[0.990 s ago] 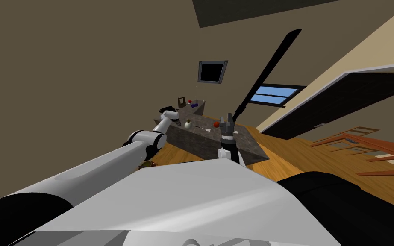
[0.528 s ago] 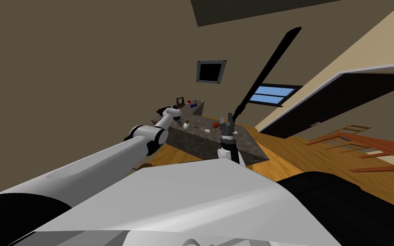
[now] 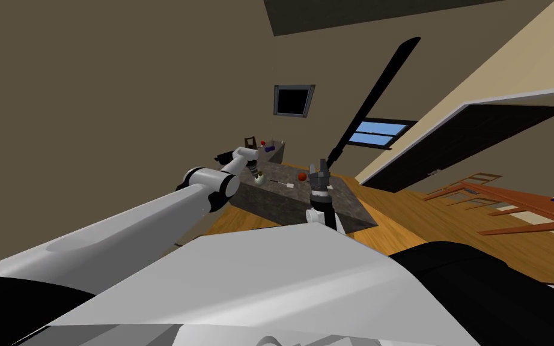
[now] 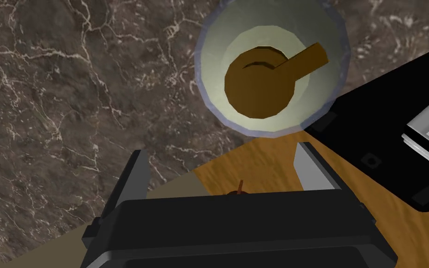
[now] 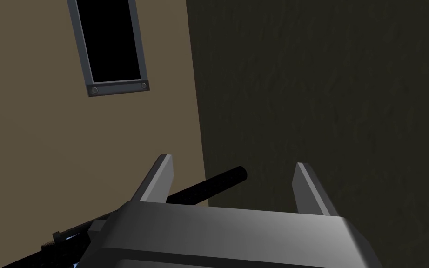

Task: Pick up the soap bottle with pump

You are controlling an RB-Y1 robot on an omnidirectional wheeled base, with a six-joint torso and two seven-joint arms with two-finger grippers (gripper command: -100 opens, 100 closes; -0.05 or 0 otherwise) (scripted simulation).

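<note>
The soap bottle [image 4: 271, 70] has a pale round body and a brown pump top; in the left wrist view I look straight down on it. It stands near the edge of a dark marbled counter [image 4: 60, 93]. My left gripper [image 4: 223, 172] is open and hovers above the bottle, which lies just past the fingertips and off to one side, not between them. In the head view the bottle [image 3: 261, 178] is small at the counter's near left, with the left gripper [image 3: 253, 170] right over it. My right gripper [image 3: 319, 174] is raised over the counter's near edge, open and holding nothing [image 5: 232, 179].
A red round thing [image 3: 301, 176] and a small white piece [image 3: 291, 186] lie on the counter [image 3: 282, 204] right of the bottle. Small items, one blue [image 3: 268, 146], crowd the far end. Wooden floor [image 3: 426, 222] surrounds the counter; brown slatted furniture [image 3: 498, 204] stands at the right.
My left arm has reached forward, carrying the open gripper from beside the bottle to above it. The head view has shifted slightly. The right arm has stayed put.
</note>
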